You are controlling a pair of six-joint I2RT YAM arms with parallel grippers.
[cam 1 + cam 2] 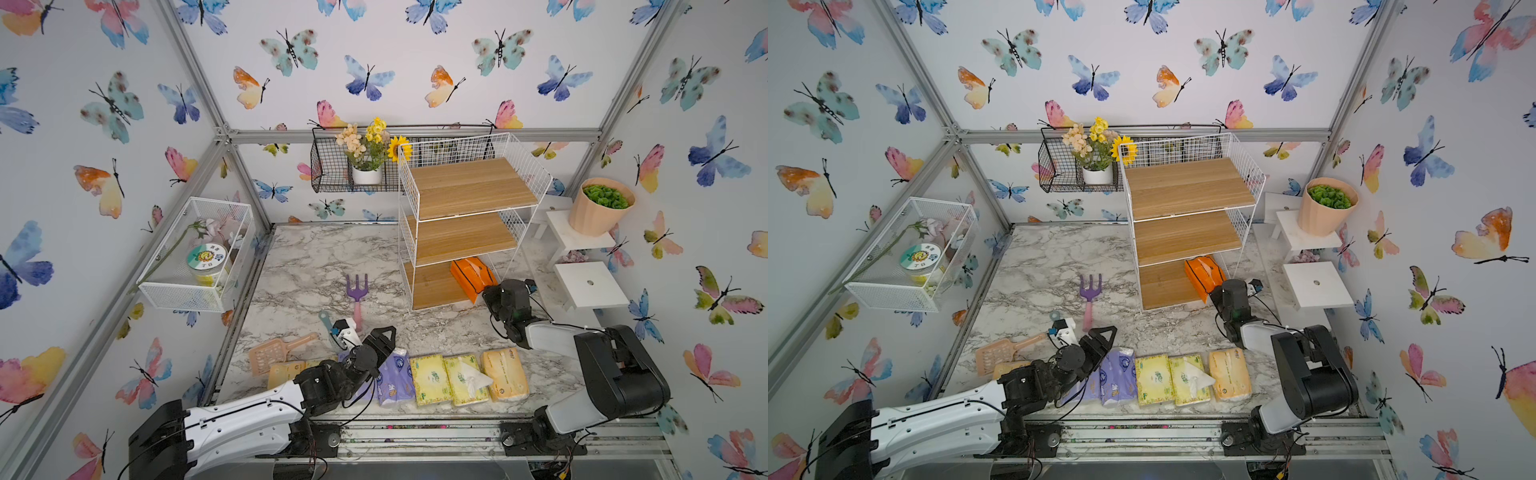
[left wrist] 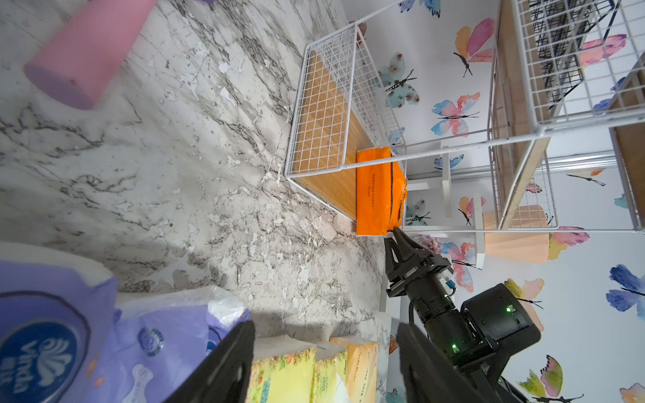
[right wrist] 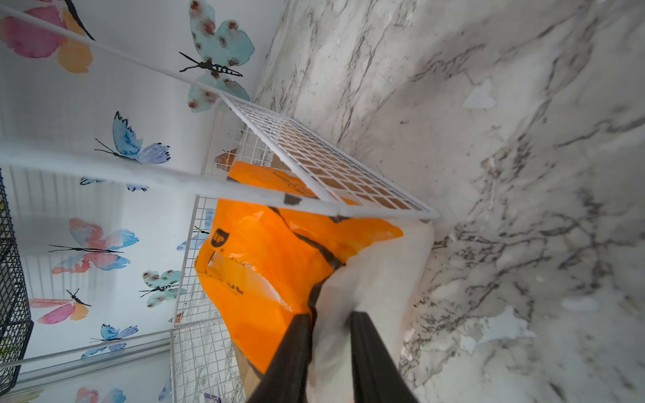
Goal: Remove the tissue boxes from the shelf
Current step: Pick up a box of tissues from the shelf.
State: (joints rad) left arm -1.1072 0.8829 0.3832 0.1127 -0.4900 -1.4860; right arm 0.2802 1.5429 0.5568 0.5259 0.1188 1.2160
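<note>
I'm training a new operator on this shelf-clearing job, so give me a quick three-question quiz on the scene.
1. True or false: the top board of the shelf holds a tissue pack.
2. The orange pack lies on which board? A top, B middle, C bottom.
3. Which gripper's fingers pinch that pack?
Key: 1 false; 2 C; 3 the right gripper.

Counted on the worktop (image 1: 307,257): 2 purple tissue packs (image 2: 45,331) (image 2: 167,335), 2 yellow packs (image 1: 430,380) (image 1: 457,392), 1 peach pack (image 1: 505,374), 2 pale packs (image 1: 284,372) half hidden. On the shelf (image 1: 469,187): 1 orange pack (image 1: 471,276). Also 2 hands (image 2: 321,363) (image 3: 330,331).
</note>
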